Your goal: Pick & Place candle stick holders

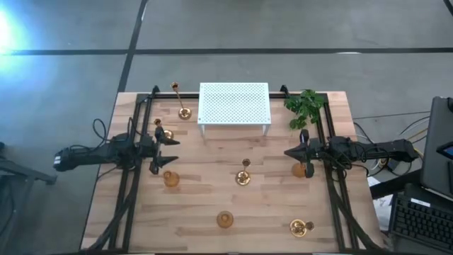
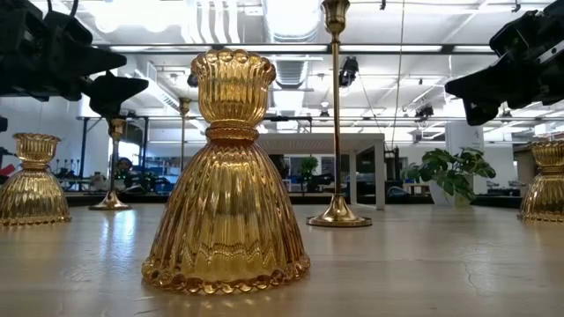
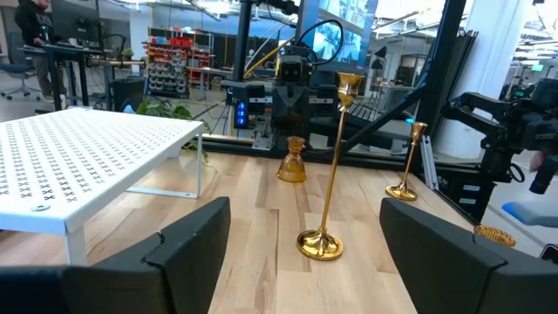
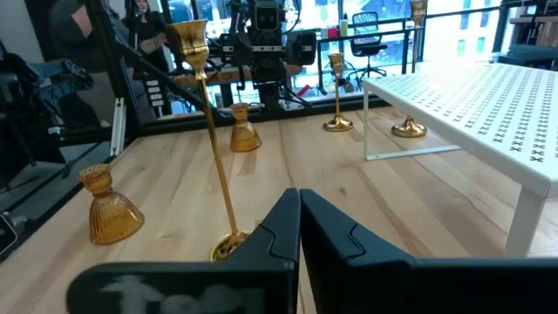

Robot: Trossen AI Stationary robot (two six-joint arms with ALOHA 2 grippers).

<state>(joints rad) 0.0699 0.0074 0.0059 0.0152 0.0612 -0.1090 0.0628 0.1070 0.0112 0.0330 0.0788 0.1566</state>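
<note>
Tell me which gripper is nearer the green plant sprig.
Right. The right gripper sits at the table's right side, just in front of the plant sprig at the back right corner. The left gripper is across the table, well off to the left.

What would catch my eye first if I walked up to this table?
Probably the golden candle stick holders scattered across the wooden table, with a ribbed amber one looming closest in the low view. Next, the white perforated stand at the back edge, with a green plant sprig beside it.
</note>
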